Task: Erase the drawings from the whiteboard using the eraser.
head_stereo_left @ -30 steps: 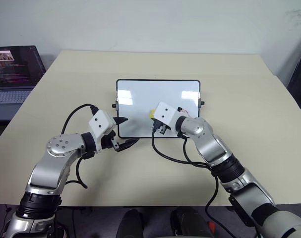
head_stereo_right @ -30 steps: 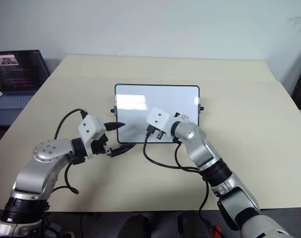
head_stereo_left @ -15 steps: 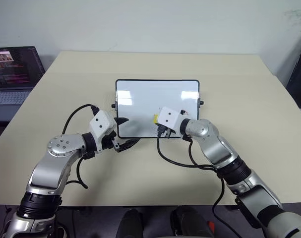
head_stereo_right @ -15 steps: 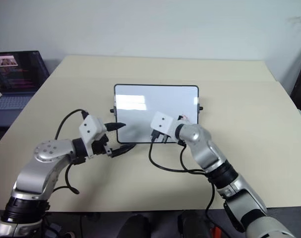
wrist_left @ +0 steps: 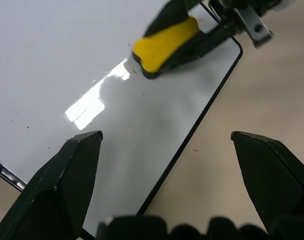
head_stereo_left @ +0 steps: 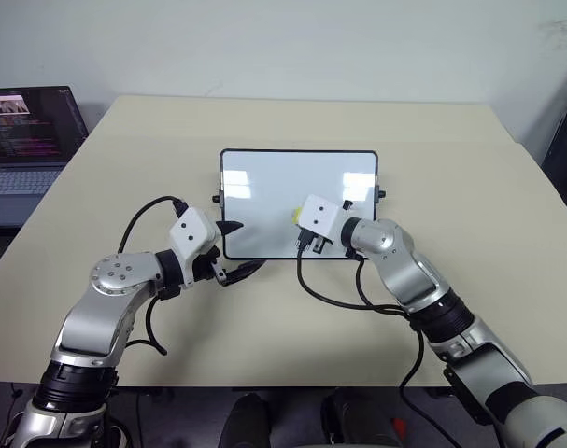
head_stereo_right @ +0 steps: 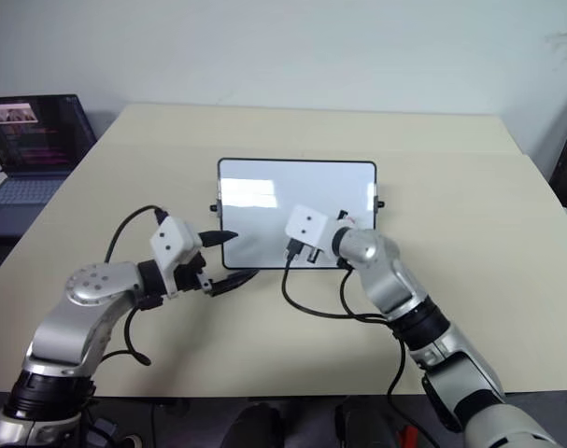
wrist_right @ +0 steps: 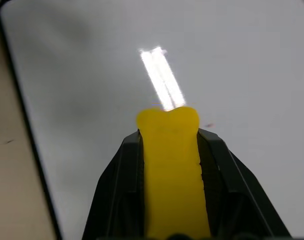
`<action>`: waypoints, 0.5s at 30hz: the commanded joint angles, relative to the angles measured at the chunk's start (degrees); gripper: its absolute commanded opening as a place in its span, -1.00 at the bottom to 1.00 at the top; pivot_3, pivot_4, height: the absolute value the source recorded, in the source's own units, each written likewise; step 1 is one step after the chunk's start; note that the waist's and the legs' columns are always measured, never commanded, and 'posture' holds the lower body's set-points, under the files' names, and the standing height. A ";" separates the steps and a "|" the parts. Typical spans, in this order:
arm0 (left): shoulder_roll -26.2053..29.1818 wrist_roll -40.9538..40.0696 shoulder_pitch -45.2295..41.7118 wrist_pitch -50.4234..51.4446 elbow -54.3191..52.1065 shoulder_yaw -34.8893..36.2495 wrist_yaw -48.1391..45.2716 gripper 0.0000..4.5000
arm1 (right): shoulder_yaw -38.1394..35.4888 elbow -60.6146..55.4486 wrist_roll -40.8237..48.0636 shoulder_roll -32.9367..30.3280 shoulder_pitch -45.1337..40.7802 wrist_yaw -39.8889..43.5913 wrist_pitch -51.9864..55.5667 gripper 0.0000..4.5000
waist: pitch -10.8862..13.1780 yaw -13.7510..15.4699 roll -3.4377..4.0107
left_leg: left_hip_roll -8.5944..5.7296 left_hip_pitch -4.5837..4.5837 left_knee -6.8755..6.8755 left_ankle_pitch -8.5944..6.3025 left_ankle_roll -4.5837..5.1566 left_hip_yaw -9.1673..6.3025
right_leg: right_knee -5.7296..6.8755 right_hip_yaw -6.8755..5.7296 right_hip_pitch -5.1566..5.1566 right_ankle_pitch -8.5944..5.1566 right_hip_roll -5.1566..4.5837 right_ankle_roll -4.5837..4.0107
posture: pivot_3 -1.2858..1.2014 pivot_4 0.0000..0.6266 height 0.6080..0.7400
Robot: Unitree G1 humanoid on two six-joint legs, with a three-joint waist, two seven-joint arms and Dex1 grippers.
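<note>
Gripping eraser (wrist_right: 172,165), R fingers (wrist_right: 116,185); L fingers (wrist_left: 66,175) apart; drawings hidden.

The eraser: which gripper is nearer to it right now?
Right. The right gripper is shut on the eraser over the whiteboard; the left gripper is open at the board's near left corner, apart from the eraser.

beige table (head_stereo_left: 451,168) with matte top, far edge near plain pale wall (head_stereo_left: 292,47). open laptop (head_stereo_left: 26,140) off table's left edge, on lower grey surface (head_stereo_left: 3,219); screen dark with coloured text lines, keyboard grey. dark object (head_stereo_left: 565,154) past table's right edge, kind unclear. dark floor strip (head_stereo_left: 199,411) below table's near edge. light even, soft; faint crease across table's far part.
</note>
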 commanded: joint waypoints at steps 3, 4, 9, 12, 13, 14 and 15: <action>-0.09 -0.45 -0.43 -0.24 -2.32 0.24 0.14 1.00 | -2.72 3.36 -2.77 -0.17 -1.96 -6.27 -1.25 -0.51 | 0.00 -0.03 0.00 | 0.00 0.01 0.00 0.00 0.00 0.00 | 0.00 0.00 0.01 0.00 0.00 0.01 | 0.03 -0.52 1.00; -0.12 -0.44 -0.45 -0.22 -2.32 0.18 0.15 1.00 | -3.11 3.91 -2.81 -0.14 -2.48 -7.19 -1.61 -0.51 | 0.01 -0.03 0.01 | 0.00 0.01 0.01 0.00 0.00 0.01 | 0.00 0.01 0.01 0.00 0.00 0.01 | 0.03 -0.52 1.00; -0.22 -0.43 -0.69 -0.20 -2.26 0.01 0.13 1.00 | -1.34 3.33 -1.98 -1.38 -1.10 -3.40 0.00 -0.51 | 0.00 0.09 0.00 | -0.01 -0.02 0.01 0.01 0.00 0.00 | -0.02 -0.01 0.01 0.00 0.00 0.01 | 0.03 -0.52 1.00; -0.33 -0.43 -0.79 -0.12 -2.29 -0.13 0.15 1.00 | -0.27 1.72 -1.89 -2.11 0.37 -0.94 1.52 -0.51 | 0.00 0.08 -0.01 | -0.01 -0.03 0.00 0.00 0.00 0.01 | -0.04 0.01 0.01 0.00 -0.01 0.01 | 0.03 -0.52 1.00; -0.37 -0.44 -0.82 -0.08 -2.30 -0.17 0.14 1.00 | 0.12 1.20 -1.87 -2.44 0.79 0.02 2.09 -0.51 | 0.00 0.07 -0.01 | 0.00 -0.03 0.00 0.00 0.00 0.00 | -0.05 0.00 0.01 0.00 -0.01 0.01 | 0.03 -0.52 1.00; -0.39 -0.47 -0.87 -0.05 -2.28 -0.18 0.11 1.00 | 0.48 0.41 -1.77 -2.98 1.37 1.25 2.75 -0.51 | 0.00 0.06 0.00 | 0.00 -0.02 0.00 0.00 0.00 0.00 | -0.05 0.01 0.01 0.00 -0.01 0.01 | 0.03 -0.52 1.00; -0.40 -0.49 -0.90 -0.02 -2.27 -0.17 0.08 1.00 | 0.67 -0.17 -1.77 -3.32 1.77 2.11 3.21 -0.51 | 0.00 0.05 0.00 | -0.01 -0.02 0.00 0.00 0.00 0.00 | -0.04 0.01 0.01 0.00 -0.01 0.01 | 0.03 -0.52 1.00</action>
